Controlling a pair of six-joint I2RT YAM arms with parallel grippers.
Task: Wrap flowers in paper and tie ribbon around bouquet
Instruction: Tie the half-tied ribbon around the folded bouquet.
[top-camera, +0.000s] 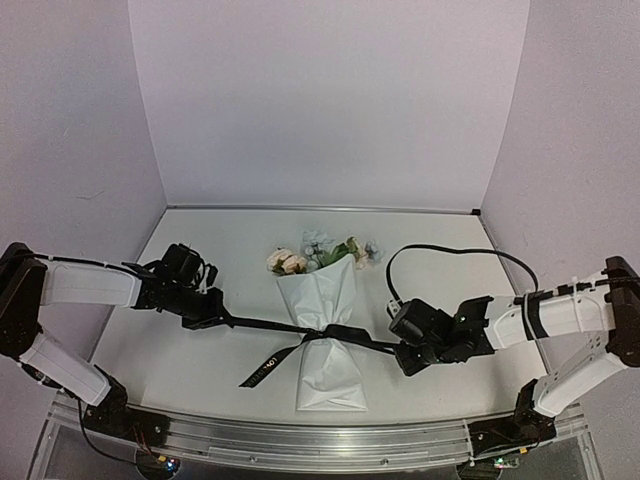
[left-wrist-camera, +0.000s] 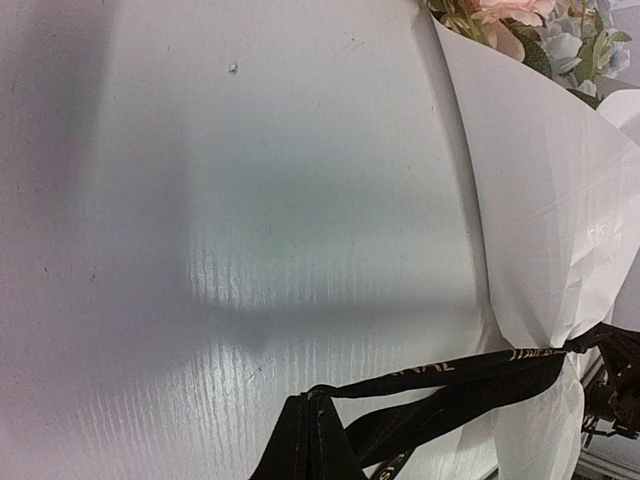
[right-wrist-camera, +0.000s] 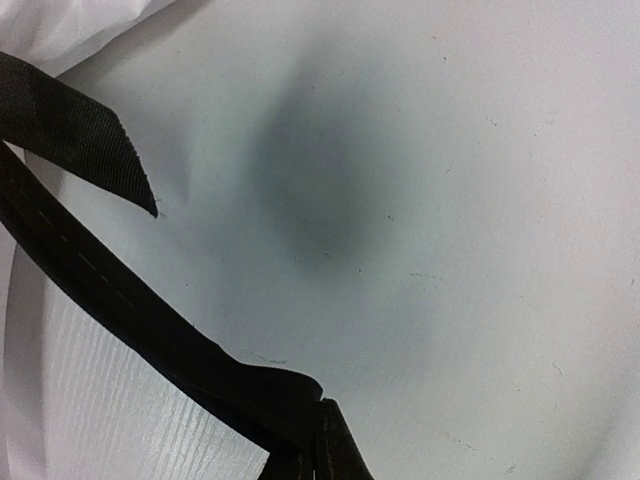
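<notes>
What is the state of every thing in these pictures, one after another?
flowers: wrapped, blooms sticking out of the paper.
paper: rolled around the stems, pinched in at the middle.
ribbon: around the paper, taut between both hands.
left hand: shut on ribbon.
right hand: shut on ribbon.

Pale lettering runs along the ribbon (left-wrist-camera: 450, 375), too blurred to read.
</notes>
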